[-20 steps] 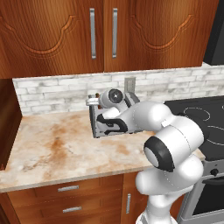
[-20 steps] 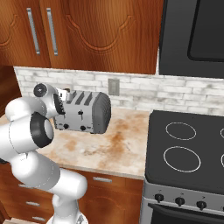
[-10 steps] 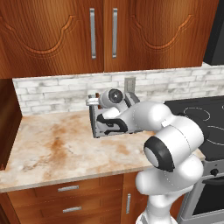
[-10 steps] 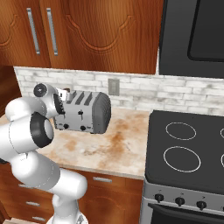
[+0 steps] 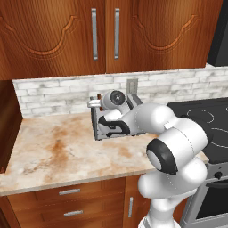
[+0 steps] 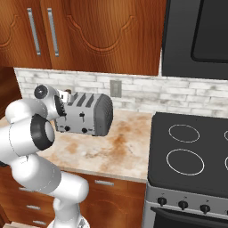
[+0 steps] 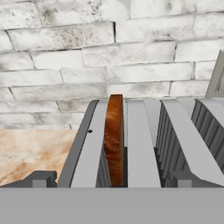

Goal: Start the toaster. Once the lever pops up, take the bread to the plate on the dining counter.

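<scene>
The silver-grey toaster [image 6: 91, 116] stands on the marbled counter against the brick wall; in the left base view the toaster [image 5: 103, 132] is mostly hidden behind my arm. A tan-brown bread slice [image 7: 114, 140] stands upright in the toaster's [image 7: 144, 140] leftmost slot, its top edge above the slot. My gripper [image 7: 111, 181] is open just above the toaster's left end, a fingertip [image 7: 41, 178] on either side of the bread and apart from it. From the base the gripper [image 5: 95, 103] sits at the toaster's near top corner. The plate and the dining counter are out of view.
A black stove [image 6: 189, 153] adjoins the counter on the right, under a dark microwave [image 6: 196, 35]. A wall outlet [image 6: 116, 87] sits behind the toaster. Wood cabinets [image 5: 104, 35] hang overhead. Open counter [image 5: 53, 149] lies left of the toaster.
</scene>
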Motion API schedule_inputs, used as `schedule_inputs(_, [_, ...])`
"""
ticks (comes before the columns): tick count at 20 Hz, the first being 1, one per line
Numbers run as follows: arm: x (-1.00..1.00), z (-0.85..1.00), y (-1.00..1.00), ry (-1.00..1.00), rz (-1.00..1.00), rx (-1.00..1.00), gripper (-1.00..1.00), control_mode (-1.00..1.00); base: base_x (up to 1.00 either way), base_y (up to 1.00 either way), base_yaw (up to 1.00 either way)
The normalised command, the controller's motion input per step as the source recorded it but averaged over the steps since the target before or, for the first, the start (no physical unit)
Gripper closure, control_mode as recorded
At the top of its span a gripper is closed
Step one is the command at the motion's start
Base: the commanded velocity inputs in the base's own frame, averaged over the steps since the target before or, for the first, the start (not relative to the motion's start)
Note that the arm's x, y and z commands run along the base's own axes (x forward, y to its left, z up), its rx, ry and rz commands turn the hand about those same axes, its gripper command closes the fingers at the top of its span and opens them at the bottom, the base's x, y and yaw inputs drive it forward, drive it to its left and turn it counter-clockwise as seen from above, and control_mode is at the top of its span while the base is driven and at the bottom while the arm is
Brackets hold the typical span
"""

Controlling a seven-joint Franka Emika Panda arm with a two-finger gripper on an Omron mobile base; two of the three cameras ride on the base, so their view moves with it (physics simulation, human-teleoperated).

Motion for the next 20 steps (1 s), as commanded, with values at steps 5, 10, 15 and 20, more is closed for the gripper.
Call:
schedule_inputs(5, [0.00, 0.00, 0.00, 0.00, 0.00, 0.00, -1.00, -1.00, 0.00, 0.00, 0.00])
schedule_inputs(10, [0.00, 0.00, 0.00, 0.00, 0.00, 0.00, -1.00, -1.00, 0.00, 0.00, 0.00])
schedule_inputs(15, [0.00, 0.00, 0.00, 0.00, 0.00, 0.00, -1.00, -1.00, 0.00, 0.00, 0.00])
schedule_inputs(20, [0.00, 0.00, 0.00, 0.00, 0.00, 0.00, -1.00, -1.00, 0.00, 0.00, 0.00])
